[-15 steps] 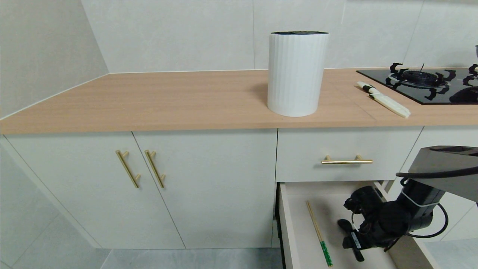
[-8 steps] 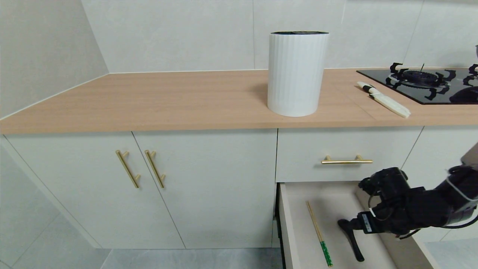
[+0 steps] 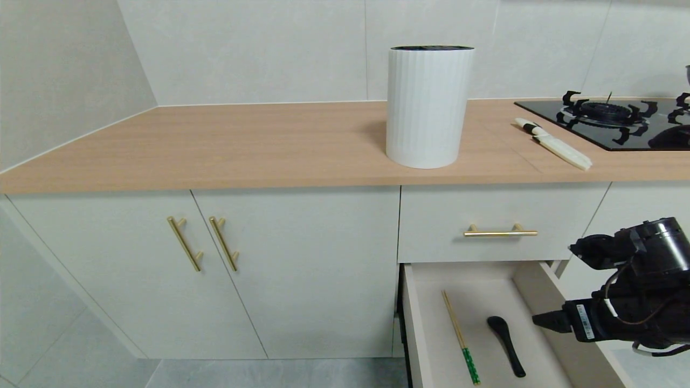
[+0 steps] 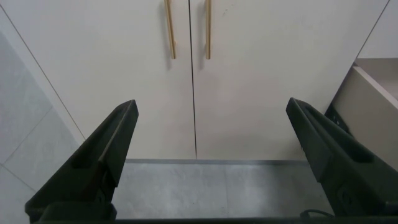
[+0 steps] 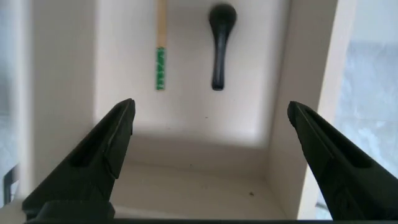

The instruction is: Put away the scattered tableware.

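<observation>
My left gripper (image 4: 210, 107): fingers apart, empty, facing 2 cabinet doors (image 4: 249, 93). White ribbed canister (image 3: 428, 105) stands upright on the countertop (image 3: 242, 145). In the open drawer (image 3: 412, 318) below, green-tipped chopsticks (image 3: 461, 337) lie flat, with the black spoon (image 3: 505, 344) just beside them, not touching. White knife (image 3: 555, 144) lies on the counter near the hob (image 3: 609, 121). My right gripper (image 3: 544, 319): fingers spread, holding nothing, above the drawer's right side.

Bright, even, diffuse light. Soft shadow left of white canister (image 3: 429, 108) on counter (image 3: 242, 145); sheen on hob (image 3: 609, 129) glass; drawer (image 3: 416, 323) interior well lit.
</observation>
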Motion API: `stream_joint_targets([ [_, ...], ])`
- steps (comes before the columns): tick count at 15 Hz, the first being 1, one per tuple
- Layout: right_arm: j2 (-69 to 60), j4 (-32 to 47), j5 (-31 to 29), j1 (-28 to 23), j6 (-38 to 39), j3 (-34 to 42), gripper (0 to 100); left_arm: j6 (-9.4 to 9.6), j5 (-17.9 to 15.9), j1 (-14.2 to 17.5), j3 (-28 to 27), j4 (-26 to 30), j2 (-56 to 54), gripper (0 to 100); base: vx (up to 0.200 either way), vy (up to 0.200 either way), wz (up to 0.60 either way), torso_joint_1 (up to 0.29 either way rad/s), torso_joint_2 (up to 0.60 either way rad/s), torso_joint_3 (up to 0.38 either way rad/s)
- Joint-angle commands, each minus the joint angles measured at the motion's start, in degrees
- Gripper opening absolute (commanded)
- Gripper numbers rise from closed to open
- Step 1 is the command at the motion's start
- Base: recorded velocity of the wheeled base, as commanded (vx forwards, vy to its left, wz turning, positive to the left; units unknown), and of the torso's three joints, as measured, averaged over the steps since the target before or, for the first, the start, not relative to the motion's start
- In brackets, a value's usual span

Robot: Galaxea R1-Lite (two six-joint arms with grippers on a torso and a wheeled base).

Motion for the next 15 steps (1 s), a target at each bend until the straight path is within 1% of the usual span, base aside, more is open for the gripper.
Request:
stream_joint_targets([
  [1, -3.84, 0.09, -0.02, 0.94, -0.07, -0.07, 100, 0.00, 0.01, 0.05, 0.00, -0.01, 0.02, 100, 0.000, 0.000, 0.00, 0.000, 0.00, 0.000],
  [4, -3.84, 0.09, -0.11, 1.03, -0.07, 0.10, 100, 0.00, 0.01, 0.05, 0.00, -0.01, 0.02, 100, 0.000, 0.000, 0.00, 0.000, 0.00, 0.000],
  [15, -3.49, 0.27, -0.20, 2.35, -0.16, 0.54, 100, -0.09, 0.01, 0.05, 0.00, -0.01, 0.02, 100, -0.200, 0.000, 0.00, 0.002, 0.00, 0.008],
])
